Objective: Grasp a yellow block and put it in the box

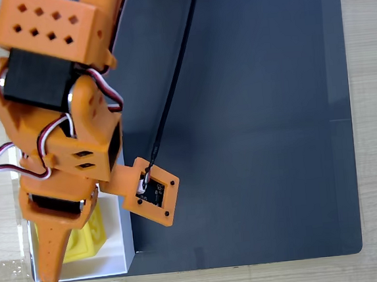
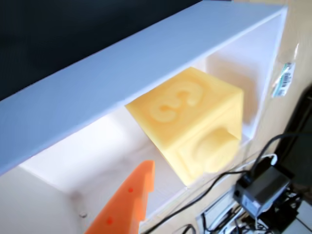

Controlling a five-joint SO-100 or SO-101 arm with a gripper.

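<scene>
The yellow block (image 1: 86,241) sits tilted inside the white box (image 1: 125,233) at the lower left of the fixed view. My orange gripper (image 1: 69,253) hangs over the box, its long finger (image 1: 50,255) pointing down along the block's left side. In the wrist view the yellow block (image 2: 190,124) shows an embossed 3 on top and a round stud on its lower right face, lying within the box's white walls (image 2: 146,63). One orange fingertip (image 2: 129,197) stands just left of the block with a thin gap. The gripper looks open, with nothing pinched.
A dark grey mat (image 1: 252,109) covers most of the table, with bare wood (image 1: 373,98) along its right and bottom edges. A black cable (image 1: 173,83) runs to the wrist camera mount (image 1: 150,190). Cables and a small device (image 2: 258,187) lie beyond the box.
</scene>
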